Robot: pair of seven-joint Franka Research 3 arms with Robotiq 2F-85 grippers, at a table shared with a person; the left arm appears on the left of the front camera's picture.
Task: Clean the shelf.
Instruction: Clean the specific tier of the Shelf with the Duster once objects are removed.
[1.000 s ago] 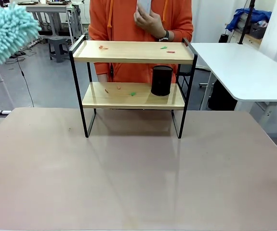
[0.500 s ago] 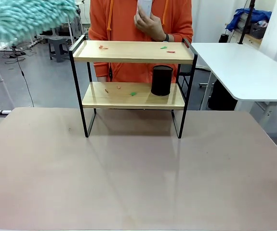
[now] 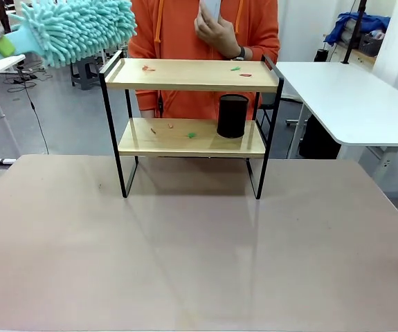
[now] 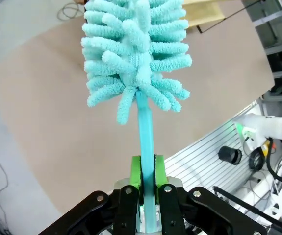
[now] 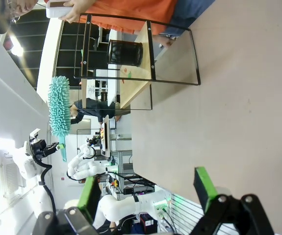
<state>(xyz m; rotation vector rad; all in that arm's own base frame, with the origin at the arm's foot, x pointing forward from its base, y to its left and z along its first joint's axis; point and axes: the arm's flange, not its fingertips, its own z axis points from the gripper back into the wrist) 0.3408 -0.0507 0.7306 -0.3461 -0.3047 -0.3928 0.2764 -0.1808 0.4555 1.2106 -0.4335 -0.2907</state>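
The left gripper (image 4: 147, 169) is clamped tight on the teal handle of one fluffy duster (image 4: 133, 58). In the front view the duster's head hangs in the air off the shelf's left end rail, just above its top board and not touching it. The right gripper (image 5: 146, 191) has its two fingers spread wide with nothing between them.

The shelf (image 3: 192, 75) stands at the middle of the worktop's (image 3: 199, 256) far edge and has two boards. Three small coloured scraps (image 3: 147, 68) lie on the top board and three more on the lower one. One black mesh cup (image 3: 232, 115) stands at the lower board's right end. From the shelf's feet to the near edge, and out to both side edges, the worktop lies bare. One person in an orange top stands behind the shelf with one hand (image 3: 216, 28) raised.
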